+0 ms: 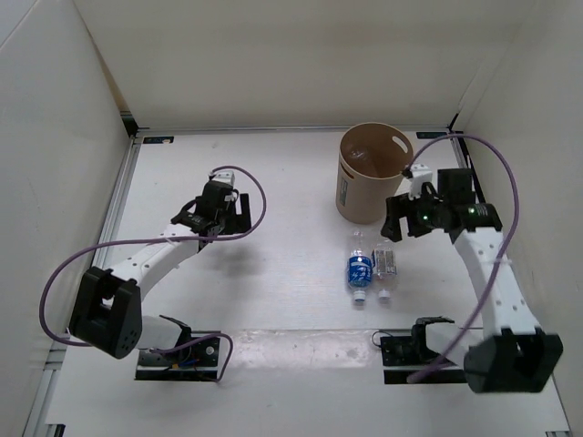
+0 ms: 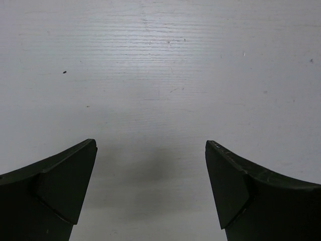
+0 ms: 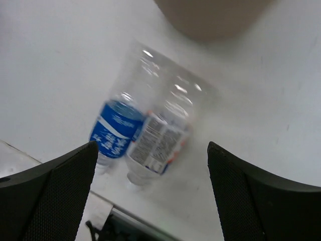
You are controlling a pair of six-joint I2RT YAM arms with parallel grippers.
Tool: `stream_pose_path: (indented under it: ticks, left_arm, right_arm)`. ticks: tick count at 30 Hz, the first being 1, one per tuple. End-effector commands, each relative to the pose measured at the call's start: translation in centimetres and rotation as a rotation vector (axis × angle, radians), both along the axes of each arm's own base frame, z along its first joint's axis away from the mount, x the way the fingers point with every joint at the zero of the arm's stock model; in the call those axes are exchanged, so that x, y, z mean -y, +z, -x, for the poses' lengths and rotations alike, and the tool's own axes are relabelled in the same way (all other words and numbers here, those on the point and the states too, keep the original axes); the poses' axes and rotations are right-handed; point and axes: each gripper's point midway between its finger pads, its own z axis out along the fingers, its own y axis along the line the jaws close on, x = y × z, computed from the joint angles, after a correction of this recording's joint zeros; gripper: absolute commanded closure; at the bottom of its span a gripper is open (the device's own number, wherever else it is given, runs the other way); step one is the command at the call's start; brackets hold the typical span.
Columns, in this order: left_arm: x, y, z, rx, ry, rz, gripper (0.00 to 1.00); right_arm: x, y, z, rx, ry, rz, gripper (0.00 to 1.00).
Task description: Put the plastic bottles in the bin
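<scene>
Two clear bottles lie side by side on the white table below the bin: a blue-labelled one (image 1: 359, 267) (image 3: 118, 128) and a white-labelled one (image 1: 386, 264) (image 3: 159, 138). The tan bin (image 1: 370, 173) stands upright at the back; its base shows at the top of the right wrist view (image 3: 210, 17). My right gripper (image 1: 394, 218) (image 3: 150, 165) is open and empty, above and just right of the bottles, beside the bin. My left gripper (image 1: 196, 217) (image 2: 150, 160) is open and empty over bare table at the left. Another clear bottle shows inside the bin.
White walls enclose the table on three sides. Purple cables loop from both arms. The arm bases (image 1: 414, 350) and a metal strip (image 1: 301, 341) lie along the near edge.
</scene>
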Motion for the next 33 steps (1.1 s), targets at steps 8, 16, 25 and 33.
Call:
stream_pose_path:
  ticks: [8,16,25,33]
  left_arm:
    - [-2.1,1.1,1.2,0.035,-0.002,-0.025,0.0]
    - [-4.2,1.3,3.2,0.049,0.044,-0.063,0.0]
    - [-6.1,0.9,5.4,0.051,0.062,-0.094,0.0]
    - [-6.8,0.8,5.5,0.05,0.081,-0.096,0.0]
  right_arm:
    - [1.1,-5.1,2.8,-0.296,-0.106,-0.014,0.1]
    - [1.4,-7.6,1.8,-0.439,-0.155,-0.012,0.1]
    - [1.2,-10.0,1.5,-0.569,-0.163,0.03,0.1]
    - [1.8,-11.2,1.4,-0.635,-0.202,0.06,0.1]
